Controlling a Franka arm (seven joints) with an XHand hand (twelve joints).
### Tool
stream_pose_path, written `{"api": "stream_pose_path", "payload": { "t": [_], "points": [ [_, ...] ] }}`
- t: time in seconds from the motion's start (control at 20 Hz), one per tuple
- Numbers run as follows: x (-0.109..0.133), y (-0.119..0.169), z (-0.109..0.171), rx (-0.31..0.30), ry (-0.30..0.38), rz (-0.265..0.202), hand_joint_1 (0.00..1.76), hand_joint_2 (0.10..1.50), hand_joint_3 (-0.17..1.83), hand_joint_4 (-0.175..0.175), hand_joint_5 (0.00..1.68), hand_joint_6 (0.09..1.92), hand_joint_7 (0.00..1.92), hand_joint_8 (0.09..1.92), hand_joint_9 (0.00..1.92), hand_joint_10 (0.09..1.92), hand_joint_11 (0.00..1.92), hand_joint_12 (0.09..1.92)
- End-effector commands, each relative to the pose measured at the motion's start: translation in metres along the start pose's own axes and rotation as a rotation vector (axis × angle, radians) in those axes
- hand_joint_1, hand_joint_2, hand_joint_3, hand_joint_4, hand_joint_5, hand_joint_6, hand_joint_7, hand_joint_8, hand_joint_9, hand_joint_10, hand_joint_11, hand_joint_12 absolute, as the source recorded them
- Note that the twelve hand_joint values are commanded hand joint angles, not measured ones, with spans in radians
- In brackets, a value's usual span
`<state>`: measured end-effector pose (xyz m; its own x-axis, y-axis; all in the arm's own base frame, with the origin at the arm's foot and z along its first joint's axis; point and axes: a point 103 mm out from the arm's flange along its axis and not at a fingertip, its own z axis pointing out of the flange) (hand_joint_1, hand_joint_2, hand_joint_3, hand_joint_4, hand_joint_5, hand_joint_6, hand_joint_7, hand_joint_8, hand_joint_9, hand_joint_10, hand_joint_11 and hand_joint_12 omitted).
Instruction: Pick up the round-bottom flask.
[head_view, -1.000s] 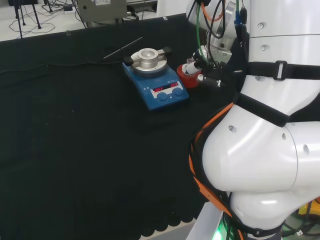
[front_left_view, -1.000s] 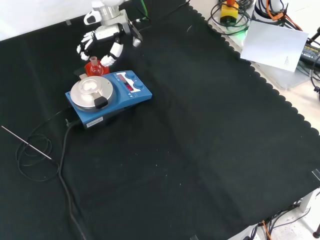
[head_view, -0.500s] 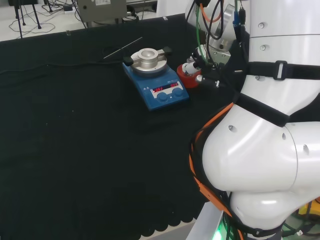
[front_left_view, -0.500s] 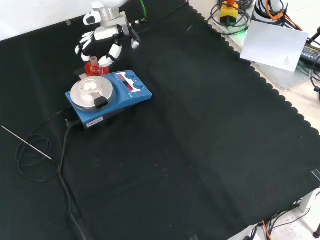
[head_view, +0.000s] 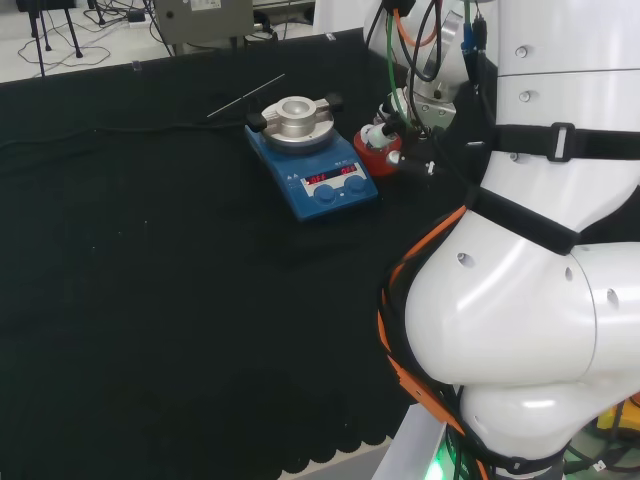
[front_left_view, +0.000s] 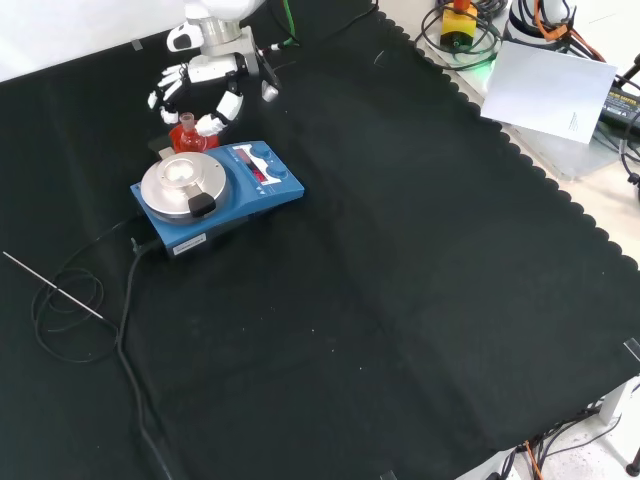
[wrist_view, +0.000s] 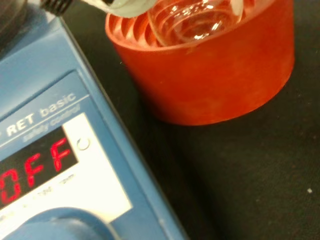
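While fingers spread, hand hovers over flask

A lab. A blue hotplate stirrer with a round metal top and red digits stands on a desk under black cloth, its thin metal probe on a black lead at 8 o'clock from it in the front view. A glass flask sits in a red ribbed stand. Cables and gear crowd the 1 o'clock corner.
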<state>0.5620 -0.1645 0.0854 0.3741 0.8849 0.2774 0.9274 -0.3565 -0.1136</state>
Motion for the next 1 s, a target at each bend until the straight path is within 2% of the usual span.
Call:
{"api": "stream_pose_path", "payload": {
  "t": [0.05, 0.15, 0.45, 0.5, 0.6, 0.65, 0.75, 0.8, 0.9, 1.0],
  "points": [
    [0.002, -0.001, 0.003, -0.021, -0.013, 0.026, 0.83, 0.78, 0.64, -0.095, 0.51, 0.76, 0.15, 0.68, 0.26, 0.77, 0.00, 1.18],
    [-0.007, 0.001, -0.001, -0.018, 0.015, 0.023, 0.83, 0.78, 0.64, -0.095, 0.52, 0.77, 0.15, 0.68, 0.26, 0.77, 0.00, 1.19],
    [-0.010, 0.002, -0.005, -0.013, 0.003, 0.017, 0.83, 0.79, 0.63, -0.095, 0.53, 0.79, 0.15, 0.68, 0.27, 0.77, 0.00, 1.20],
    [-0.009, 0.002, -0.003, -0.139, -0.101, 0.100, 0.83, 0.79, 0.63, -0.095, 0.53, 0.79, 0.15, 0.68, 0.27, 0.77, 0.00, 1.20],
    [0.006, -0.003, 0.003, -0.110, -0.086, 0.075, 0.83, 0.79, 0.63, -0.095, 0.53, 0.79, 0.15, 0.68, 0.27, 0.77, 0.00, 1.21],
    [-0.006, 0.003, -0.002, -0.089, -0.037, 0.094, 0.82, 0.79, 0.63, -0.095, 0.53, 0.80, 0.15, 0.68, 0.27, 0.77, 0.00, 1.21],
    [-0.012, 0.006, -0.003, -0.052, -0.010, 0.064, 0.82, 0.79, 0.63, -0.096, 0.54, 0.80, 0.15, 0.68, 0.27, 0.77, 0.00, 1.21],
    [-0.014, 0.007, -0.003, -0.070, -0.077, 0.112, 0.82, 0.80, 0.63, -0.096, 0.54, 0.80, 0.15, 0.68, 0.27, 0.77, 0.00, 1.21],
    [-0.009, 0.006, -0.001, -0.060, -0.083, 0.094, 0.82, 0.80, 0.63, -0.096, 0.54, 0.81, 0.15, 0.68, 0.27, 0.77, 0.00, 1.21],
    [0.007, 0.003, 0.005, -0.051, -0.063, 0.068, 0.82, 0.80, 0.63, -0.096, 0.54, 0.81, 0.15, 0.69, 0.27, 0.77, 0.00, 1.21]
  ]
}}
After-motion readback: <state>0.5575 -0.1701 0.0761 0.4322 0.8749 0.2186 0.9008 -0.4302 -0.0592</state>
